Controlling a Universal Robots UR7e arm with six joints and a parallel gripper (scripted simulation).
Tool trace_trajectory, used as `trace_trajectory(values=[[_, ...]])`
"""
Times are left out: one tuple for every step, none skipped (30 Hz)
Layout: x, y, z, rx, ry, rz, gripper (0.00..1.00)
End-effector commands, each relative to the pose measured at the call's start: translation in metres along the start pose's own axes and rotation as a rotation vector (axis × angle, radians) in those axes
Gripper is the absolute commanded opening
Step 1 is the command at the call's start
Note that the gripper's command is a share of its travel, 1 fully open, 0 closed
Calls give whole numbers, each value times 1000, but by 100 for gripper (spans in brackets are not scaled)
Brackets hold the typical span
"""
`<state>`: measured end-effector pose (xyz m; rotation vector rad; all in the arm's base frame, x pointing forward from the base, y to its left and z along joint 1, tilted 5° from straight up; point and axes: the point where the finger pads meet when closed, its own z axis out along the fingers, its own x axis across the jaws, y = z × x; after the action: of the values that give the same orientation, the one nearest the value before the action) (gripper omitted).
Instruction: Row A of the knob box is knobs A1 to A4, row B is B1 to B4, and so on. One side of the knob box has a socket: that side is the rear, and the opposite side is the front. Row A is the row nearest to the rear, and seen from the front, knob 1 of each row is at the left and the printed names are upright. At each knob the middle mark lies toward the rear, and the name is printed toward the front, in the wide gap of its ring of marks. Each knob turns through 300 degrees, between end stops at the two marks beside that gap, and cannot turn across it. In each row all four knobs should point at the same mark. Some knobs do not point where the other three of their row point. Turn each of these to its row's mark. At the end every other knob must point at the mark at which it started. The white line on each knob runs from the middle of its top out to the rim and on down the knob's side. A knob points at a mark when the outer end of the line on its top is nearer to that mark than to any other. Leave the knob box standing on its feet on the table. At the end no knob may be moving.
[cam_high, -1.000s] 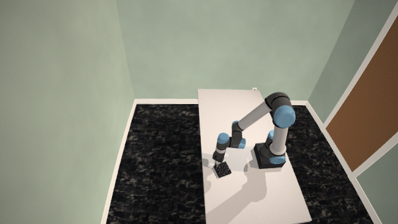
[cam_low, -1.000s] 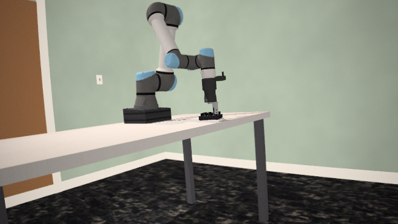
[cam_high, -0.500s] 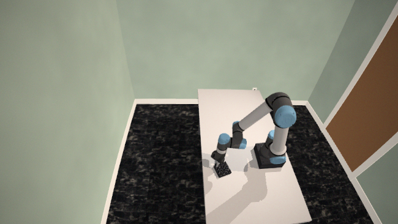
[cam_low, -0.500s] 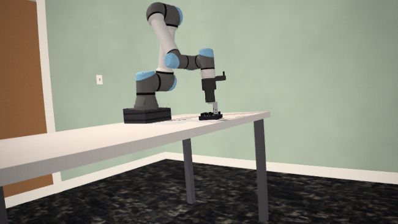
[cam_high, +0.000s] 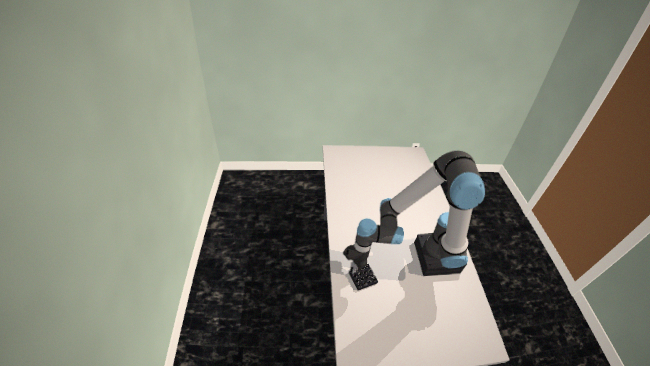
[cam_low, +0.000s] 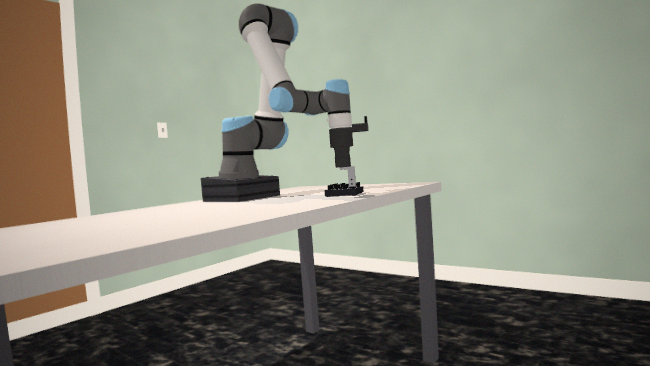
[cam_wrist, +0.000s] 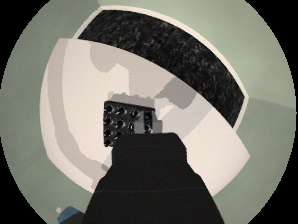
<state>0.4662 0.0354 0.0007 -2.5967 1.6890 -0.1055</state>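
The black knob box (cam_high: 365, 278) (cam_low: 342, 191) (cam_wrist: 114, 128) stands on the white table (cam_high: 375, 165) (cam_low: 200, 220) (cam_wrist: 65, 100) near its left edge. My gripper (cam_high: 356, 269) (cam_low: 352, 183) (cam_wrist: 147, 116) points straight down onto the box. Its fingers are narrowly set around a knob in the box's outer column, at the right edge of the box in the wrist view. The gripper body hides that knob's top and white line. The other knobs show only as small dark caps; I cannot read their lines or the printed names.
The robot base (cam_high: 440, 260) (cam_low: 240, 187) stands on the table to the right of the box. The table's edge lies close beside the box, with dark floor (cam_high: 260, 260) (cam_wrist: 165, 45) below. A door (cam_high: 600, 185) is in the right wall.
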Motion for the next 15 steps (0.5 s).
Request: trace_trajectory(values=[[0, 0, 0, 0, 2, 68, 30], [0, 0, 0, 0, 2, 79, 30], [0, 0, 0, 0, 2, 89, 30], [0, 0, 0, 0, 2, 98, 30], [0, 0, 0, 0, 2, 98, 30], [0, 0, 0, 0, 2, 98, 30], [0, 0, 0, 0, 2, 107, 30], [0, 0, 0, 0, 2, 116, 30], [0, 0, 0, 0, 2, 124, 30], [0, 0, 0, 0, 2, 131, 30], [0, 0, 0, 0, 2, 138, 30], [0, 0, 0, 0, 2, 145, 30], [0, 0, 0, 0, 2, 151, 30], [0, 0, 0, 0, 2, 157, 30], [0, 0, 0, 0, 2, 162, 30]])
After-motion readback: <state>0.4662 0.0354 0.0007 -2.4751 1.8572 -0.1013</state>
